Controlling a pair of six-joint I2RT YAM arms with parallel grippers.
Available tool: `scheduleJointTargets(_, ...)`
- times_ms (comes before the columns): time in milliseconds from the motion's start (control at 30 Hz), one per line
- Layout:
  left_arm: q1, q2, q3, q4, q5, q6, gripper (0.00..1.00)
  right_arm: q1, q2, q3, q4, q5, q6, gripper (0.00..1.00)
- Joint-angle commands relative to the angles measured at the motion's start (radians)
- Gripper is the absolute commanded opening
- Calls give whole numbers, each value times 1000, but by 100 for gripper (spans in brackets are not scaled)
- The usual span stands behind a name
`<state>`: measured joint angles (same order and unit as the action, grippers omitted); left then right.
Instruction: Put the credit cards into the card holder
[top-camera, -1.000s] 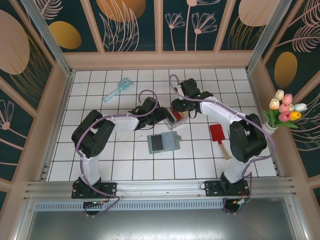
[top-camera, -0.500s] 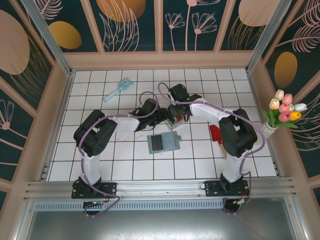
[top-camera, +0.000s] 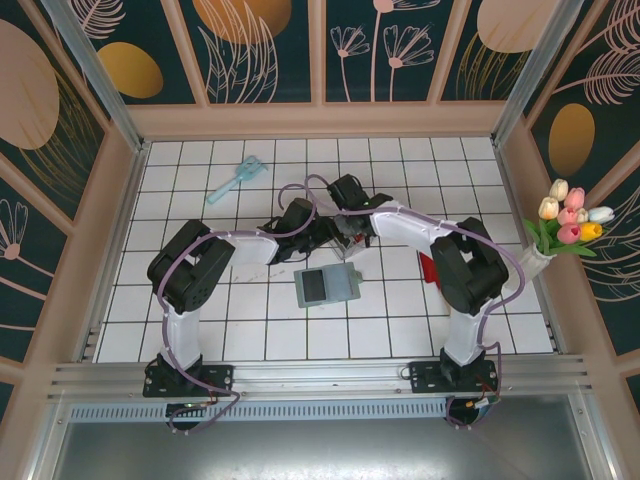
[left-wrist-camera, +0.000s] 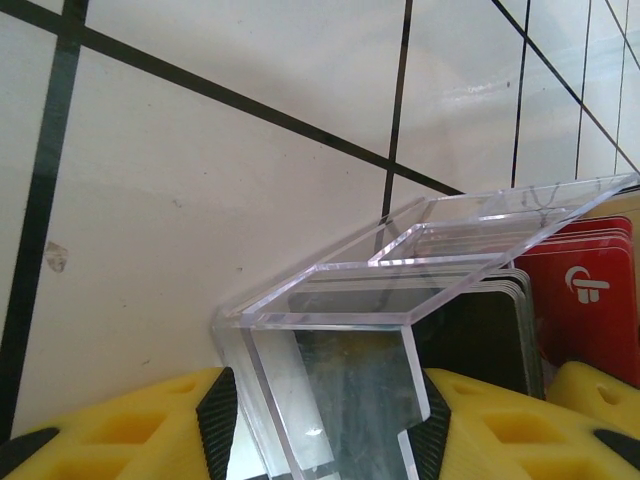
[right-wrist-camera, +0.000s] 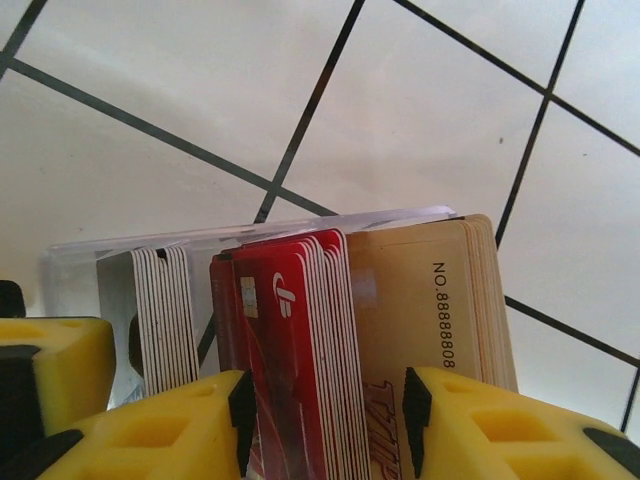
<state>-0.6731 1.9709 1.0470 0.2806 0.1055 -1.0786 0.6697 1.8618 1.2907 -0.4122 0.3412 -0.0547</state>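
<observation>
As the 2 arms reach inward and meet mid-tabletop (top-camera: 200, 320), I see the left gripper (left-wrist-camera: 322, 432) clamped on the clear box (left-wrist-camera: 340, 300). The right gripper (right-wrist-camera: 322, 420), half spread, straddles the red credit cards (right-wrist-camera: 290, 330) standing in that box; squeezing or not, I cannot tell. The card holder (top-camera: 326, 285) lies flat just nearer the bases.

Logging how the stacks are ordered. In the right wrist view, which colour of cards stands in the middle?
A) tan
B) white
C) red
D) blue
C: the red cards stand between the white cards on the left and the tan cards on the right, with the clear box wall behind them.
</observation>
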Motion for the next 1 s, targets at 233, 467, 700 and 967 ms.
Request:
scheduleJointTargets(233, 6, 20, -35, -25, -4, -6, 51, 19, -16, 15, -48, 110, -20, 39)
scheduleJointTargets(467, 6, 18, -36, -25, -6, -6, 51, 15, -32, 15, -51, 95, -18, 36)
scheduleJointTargets(700, 6, 19, -41, -29, -6, -2, 51, 7, -49, 9, -53, 102, -9, 29)
scheduleJointTargets(967, 7, 21, -40, -30, -4, -1, 50, 1, -65, 14, -56, 100, -11, 29)
